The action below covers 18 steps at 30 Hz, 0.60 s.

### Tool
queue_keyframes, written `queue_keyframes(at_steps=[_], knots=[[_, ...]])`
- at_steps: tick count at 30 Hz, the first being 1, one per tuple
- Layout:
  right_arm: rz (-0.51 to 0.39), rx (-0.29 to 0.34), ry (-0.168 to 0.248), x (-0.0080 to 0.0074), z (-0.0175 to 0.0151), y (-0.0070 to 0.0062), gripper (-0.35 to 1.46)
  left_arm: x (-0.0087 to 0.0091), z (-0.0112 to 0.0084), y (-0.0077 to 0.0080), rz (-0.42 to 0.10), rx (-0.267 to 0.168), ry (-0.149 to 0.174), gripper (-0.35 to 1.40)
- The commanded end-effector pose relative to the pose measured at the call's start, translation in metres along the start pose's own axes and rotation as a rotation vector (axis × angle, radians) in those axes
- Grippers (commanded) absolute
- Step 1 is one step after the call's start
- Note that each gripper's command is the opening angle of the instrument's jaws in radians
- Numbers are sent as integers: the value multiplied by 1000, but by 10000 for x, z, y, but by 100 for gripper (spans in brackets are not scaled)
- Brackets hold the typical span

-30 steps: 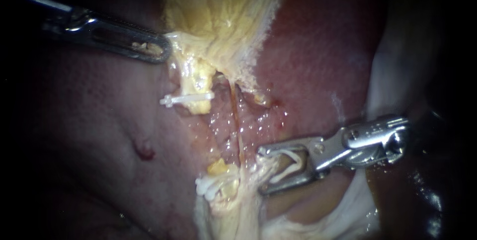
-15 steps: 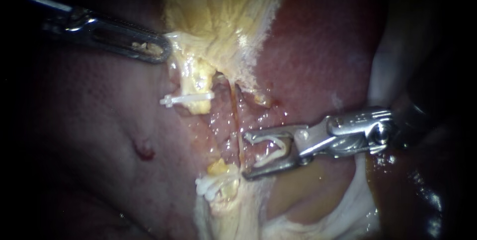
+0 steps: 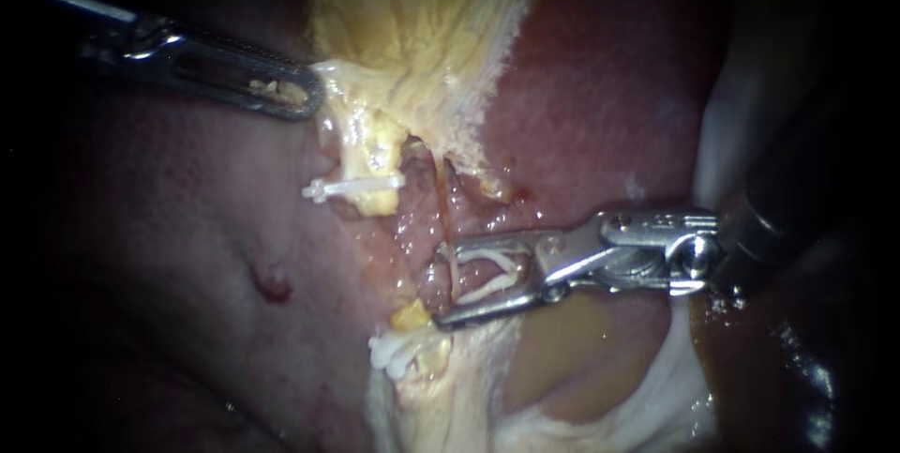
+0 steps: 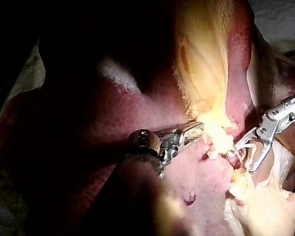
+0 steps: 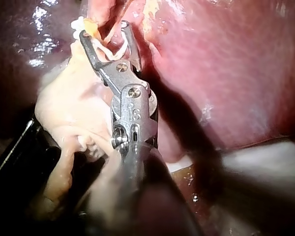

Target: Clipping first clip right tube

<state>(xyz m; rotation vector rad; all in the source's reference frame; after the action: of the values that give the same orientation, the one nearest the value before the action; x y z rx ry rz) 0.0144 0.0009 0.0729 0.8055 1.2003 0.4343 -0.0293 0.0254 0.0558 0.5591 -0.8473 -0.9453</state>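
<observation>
The liver point(image 3: 600, 106) fills the field, with the pale yellow gallbladder point(image 3: 422, 31) lying over its upper centre. Your left instrument point(image 3: 305, 97) enters from the left. Its hand is pressed together on the gallbladder's edge, well apart from the work site. Your right instrument point(image 3: 440, 285) is the nearer one. Its hand is spread and carries an open clip point(image 3: 497, 258) seated against both jaws. The right tube point(image 3: 439, 200), a thin strand, runs down from the gallbladder with its long axis roughly square to the jaws, and passes between them close to their tips. Check the seating before you close: the tube appears shallow in the clip, so a slight advance leftward looks advisable. A placed clip point(image 3: 352, 188) sits on the neighbouring tissue band.
</observation>
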Motion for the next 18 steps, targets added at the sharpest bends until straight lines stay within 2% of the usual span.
queue_keyframes(at_steps=[1, 4, 11, 18], knots=[[5, 30, -6, 1, 1, 0, 48, 0, 0, 0, 0, 0, 0, -35], [16, 74, -7, 1, 3, 1, 48, 0, 0, 0, 0, 0, 0, -35], [37, 124, 9, -1, 10, -1, 48, 0, 0, 0, 0, 0, 0, -35], [67, 201, 67, -2, 12, -5, 48, 0, 1, 0, 0, 0, 0, -35]])
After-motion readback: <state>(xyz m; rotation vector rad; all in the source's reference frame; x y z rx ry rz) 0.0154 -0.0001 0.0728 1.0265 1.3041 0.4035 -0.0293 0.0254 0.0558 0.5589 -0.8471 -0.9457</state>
